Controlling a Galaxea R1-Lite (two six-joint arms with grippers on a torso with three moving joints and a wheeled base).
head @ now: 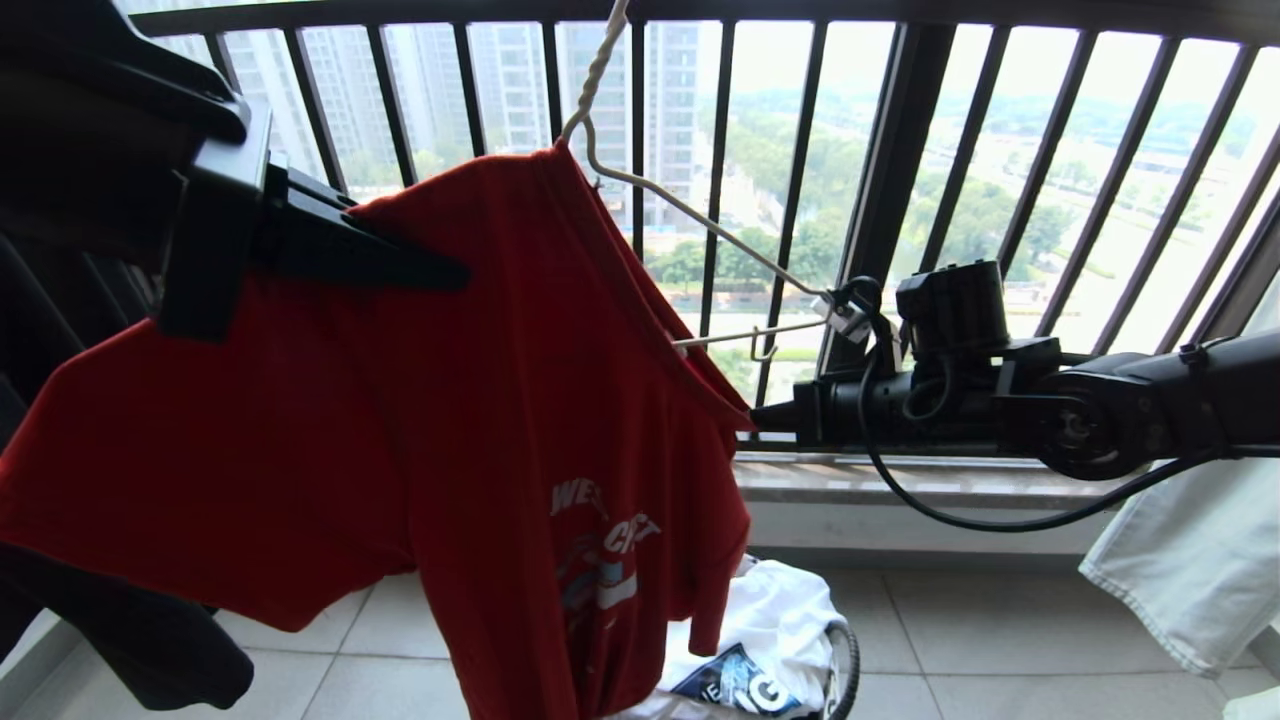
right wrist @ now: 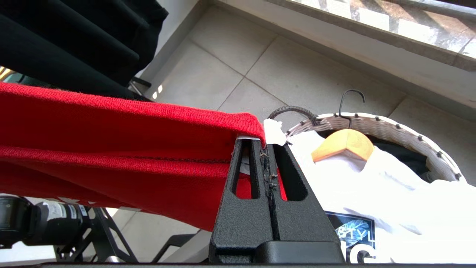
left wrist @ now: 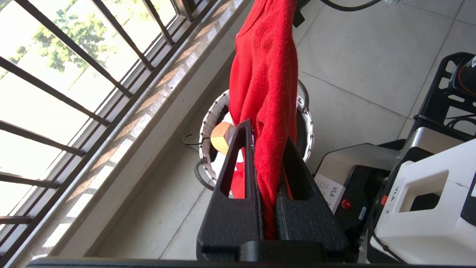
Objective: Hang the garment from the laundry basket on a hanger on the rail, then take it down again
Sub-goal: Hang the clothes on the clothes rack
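Note:
The red garment [head: 400, 450] hangs askew on the whitish wire hanger [head: 700, 215], whose twisted neck runs up out of the picture; the rail is out of view. High on the left, my left gripper [head: 450, 272] is shut on a bunched fold of the garment [left wrist: 267, 74], seen between its tips in the left wrist view [left wrist: 266, 132]. My right gripper [head: 762, 420] reaches in level from the right. It [right wrist: 264, 143] is shut, its tips at the garment's collar [right wrist: 111, 149] beside a white tag. The laundry basket [head: 845, 660] stands on the floor below.
The dark railing [head: 900, 150] with vertical bars stands just behind. In the basket [right wrist: 390, 128] lies a white printed T-shirt on a wooden hanger [right wrist: 344, 143]. A black garment [head: 150, 640] hangs at left, a pale one [head: 1180, 570] at right. My own base [left wrist: 409, 193] is close by.

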